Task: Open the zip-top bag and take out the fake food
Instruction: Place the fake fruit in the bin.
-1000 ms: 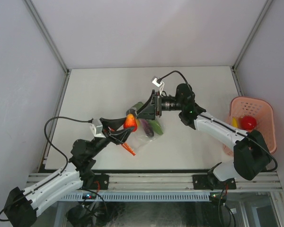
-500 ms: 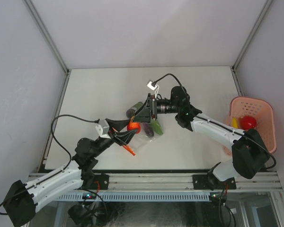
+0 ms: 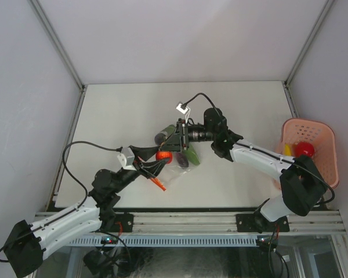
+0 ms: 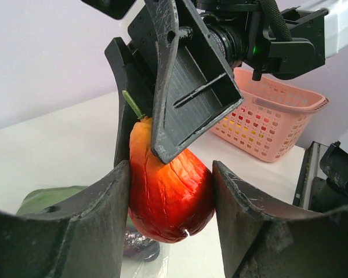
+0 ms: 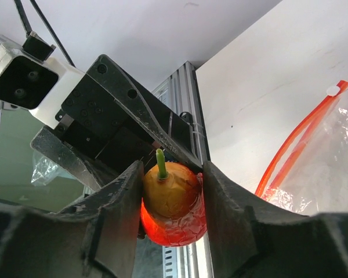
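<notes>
An orange-red fake fruit (image 3: 164,156) with a green stem hangs above the table. My left gripper (image 4: 171,214) is shut on its lower sides and my right gripper (image 5: 171,208) is shut on its stem end. The two grippers meet over the table's middle, the right gripper (image 3: 173,145) coming from the right. The clear zip-top bag (image 3: 175,171) lies under them, its orange zip strip (image 5: 296,150) showing two separated lines. A dark purple piece (image 3: 181,159) and a green piece (image 3: 191,154) lie at the bag. Another dark green piece (image 3: 164,134) lies just behind.
A pink perforated basket (image 3: 325,136) stands at the right table edge with a red round piece (image 3: 304,149) and a yellow piece (image 3: 287,149) inside. The aluminium rail (image 3: 191,221) runs along the near edge.
My right gripper has moved left and its jaws have narrowed onto the orange-red fruit. The left gripper, still holding the fruit, has shifted slightly right and down.
</notes>
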`<action>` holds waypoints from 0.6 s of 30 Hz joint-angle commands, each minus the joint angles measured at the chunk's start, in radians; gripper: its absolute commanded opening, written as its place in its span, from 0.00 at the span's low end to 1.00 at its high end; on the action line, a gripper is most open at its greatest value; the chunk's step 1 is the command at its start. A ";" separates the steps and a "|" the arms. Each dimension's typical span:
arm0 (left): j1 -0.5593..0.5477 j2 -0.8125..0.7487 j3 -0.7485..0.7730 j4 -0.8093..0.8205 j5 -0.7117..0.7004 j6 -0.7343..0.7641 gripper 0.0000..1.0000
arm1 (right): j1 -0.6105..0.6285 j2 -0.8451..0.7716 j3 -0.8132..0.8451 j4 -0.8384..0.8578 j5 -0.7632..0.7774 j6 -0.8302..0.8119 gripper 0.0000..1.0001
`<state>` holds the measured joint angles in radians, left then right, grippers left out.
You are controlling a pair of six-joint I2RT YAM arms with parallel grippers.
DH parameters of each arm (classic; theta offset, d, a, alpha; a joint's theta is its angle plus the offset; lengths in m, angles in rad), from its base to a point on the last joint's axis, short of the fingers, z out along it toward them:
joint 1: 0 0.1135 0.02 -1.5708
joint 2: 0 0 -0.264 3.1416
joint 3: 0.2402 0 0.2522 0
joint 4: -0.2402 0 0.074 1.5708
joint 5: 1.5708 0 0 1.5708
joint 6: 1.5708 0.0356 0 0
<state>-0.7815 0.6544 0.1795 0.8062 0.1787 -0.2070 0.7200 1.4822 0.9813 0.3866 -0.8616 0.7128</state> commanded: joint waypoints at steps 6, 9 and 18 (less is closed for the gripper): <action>-0.004 -0.012 0.037 -0.030 -0.092 0.040 0.32 | 0.022 0.005 0.023 0.012 -0.039 -0.005 0.03; -0.004 -0.013 0.041 -0.056 -0.106 0.029 0.42 | 0.020 0.005 0.023 0.028 -0.049 0.019 0.00; -0.004 -0.022 0.008 -0.076 -0.145 -0.054 0.82 | -0.001 0.000 0.023 0.051 -0.053 0.046 0.00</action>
<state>-0.7895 0.6395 0.1822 0.7586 0.1009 -0.2287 0.7147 1.4948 0.9813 0.3901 -0.8589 0.7204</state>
